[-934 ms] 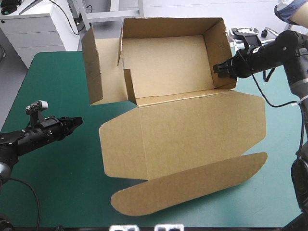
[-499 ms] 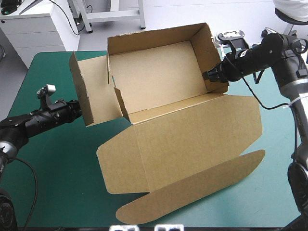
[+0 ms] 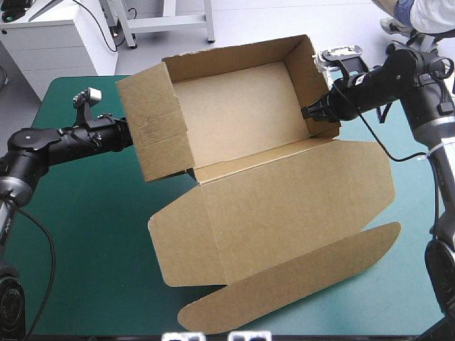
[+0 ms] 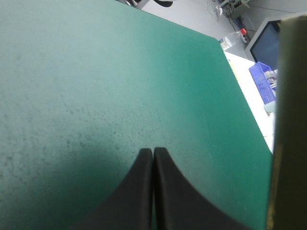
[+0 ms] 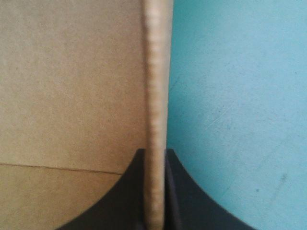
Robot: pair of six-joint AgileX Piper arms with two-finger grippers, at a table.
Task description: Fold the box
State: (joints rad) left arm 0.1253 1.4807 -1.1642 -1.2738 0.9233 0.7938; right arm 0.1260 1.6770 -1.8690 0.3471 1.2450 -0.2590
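The brown box (image 3: pixel 242 106) stands as an open tray at the back of the table. Its lid (image 3: pixel 284 206) lies flat toward the front, ending in a rounded tuck flap (image 3: pixel 298 277). My right gripper (image 3: pixel 311 114) is shut on the tray's right wall; in the right wrist view that wall's edge (image 5: pixel 156 96) runs straight up between the black fingers (image 5: pixel 132 191). My left gripper (image 3: pixel 126 133) is shut and sits against the outside of the left end wall (image 3: pixel 153 121). From the left wrist, the shut gripper (image 4: pixel 153 152) points over the cover, with the box's edge (image 4: pixel 288 120) beside it.
The teal-green cover (image 3: pixel 78 234) shows left of the lid, and a strip of it (image 3: pixel 416 234) lies to the lid's right. The tuck flap reaches close to the table's front edge.
My left arm has moved toward the box and reached its left end flap. That flap has swung from splayed outward to upright against the tray. The right gripper keeps its hold.
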